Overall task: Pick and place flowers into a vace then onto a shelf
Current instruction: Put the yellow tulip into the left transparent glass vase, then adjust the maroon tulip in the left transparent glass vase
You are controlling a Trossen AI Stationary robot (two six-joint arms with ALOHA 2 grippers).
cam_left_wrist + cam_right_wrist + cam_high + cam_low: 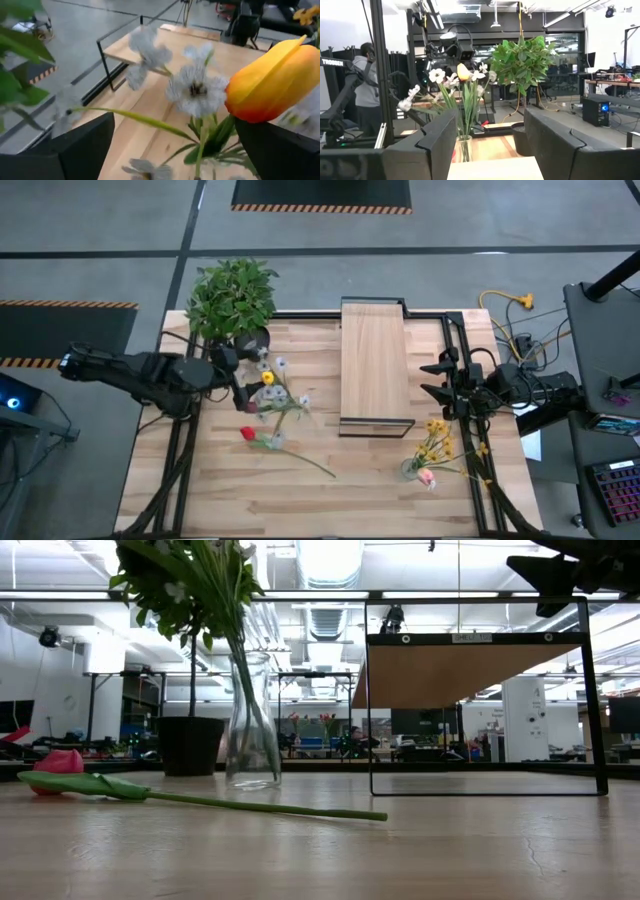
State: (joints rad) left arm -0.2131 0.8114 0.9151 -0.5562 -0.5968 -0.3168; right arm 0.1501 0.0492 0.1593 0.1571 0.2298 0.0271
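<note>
A clear glass vase [252,720] stands on the table and holds white-grey sprigs [192,87] and a yellow-orange tulip [270,82]. In the high view the vase [272,402] is left of the shelf [375,365]. My left gripper [243,385] is open at the bouquet's left side, and its fingers [82,145] stand on either side of the blooms. A red tulip [250,435] lies flat on the table in front of the vase. Small yellow blooms [434,442] and a pink tulip [427,477] lie near the right edge. My right gripper [438,380] hangs open by the shelf's right side.
A bushy potted plant [232,300] stands at the far left corner, just behind the left gripper. The shelf's black frame [480,690] rises mid-table. A person [367,95] stands beyond the table's left side. Bare tabletop [380,490] lies along the near edge.
</note>
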